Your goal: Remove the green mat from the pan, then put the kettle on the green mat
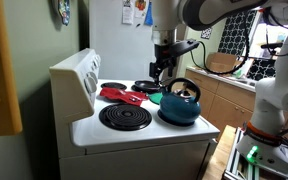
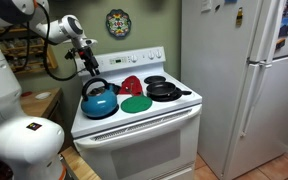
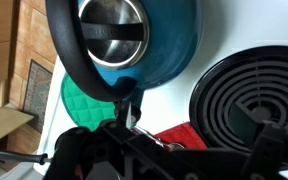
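Note:
The teal-blue kettle (image 2: pixel 99 99) (image 1: pixel 181 104) stands upright on the stove's front corner, its dark arched handle on top. In the wrist view the kettle (image 3: pixel 134 40) fills the top. The green mat (image 2: pixel 136 104) (image 3: pixel 79 102) lies flat on the stovetop beside the kettle; in an exterior view only an edge of the green mat (image 1: pixel 154 99) shows. The black pan (image 2: pixel 164 90) (image 1: pixel 147 86) sits behind the mat with nothing in it. My gripper (image 2: pixel 87 64) (image 1: pixel 164 66) (image 3: pixel 197 118) hangs open off to the side of the kettle's handle, holding nothing.
Red flat pot holders (image 2: pixel 131 84) (image 1: pixel 119 95) (image 3: pixel 179 135) lie mid-stove. A black coil burner (image 1: pixel 125 117) (image 3: pixel 246 100) is next to the kettle. The stove's back panel (image 2: pixel 124 58), a white fridge (image 2: pixel 239 80) and a wooden counter (image 1: pixel 224 90) flank the cooktop.

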